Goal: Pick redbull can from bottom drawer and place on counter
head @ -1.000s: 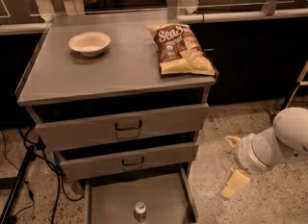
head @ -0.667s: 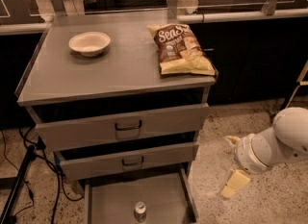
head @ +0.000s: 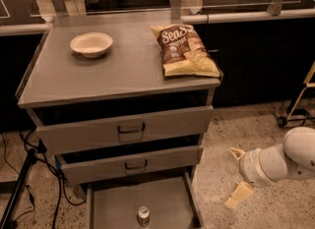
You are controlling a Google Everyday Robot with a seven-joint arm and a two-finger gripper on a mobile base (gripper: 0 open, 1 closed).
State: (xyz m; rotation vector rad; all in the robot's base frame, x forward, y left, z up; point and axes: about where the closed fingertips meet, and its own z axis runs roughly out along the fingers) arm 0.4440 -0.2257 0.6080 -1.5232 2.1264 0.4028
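The redbull can point(head: 143, 216) stands upright on the flat grey floor of the pulled-out bottom drawer point(head: 113, 206), near the frame's bottom edge. The counter point(head: 113, 71) is the grey cabinet top above the drawers. My gripper point(head: 237, 176) hangs at the lower right, over the floor beside the cabinet, to the right of the drawer and apart from the can. Its two cream fingers point(head: 239, 194) are spread apart and hold nothing.
A white bowl point(head: 91, 44) sits at the counter's back left and a chip bag point(head: 184, 50) at its right. The two upper drawers point(head: 128, 129) stand slightly pulled out. Cables and a dark stand point(head: 19, 184) lie left of the cabinet. A wheeled frame point(head: 295, 110) stands at far right.
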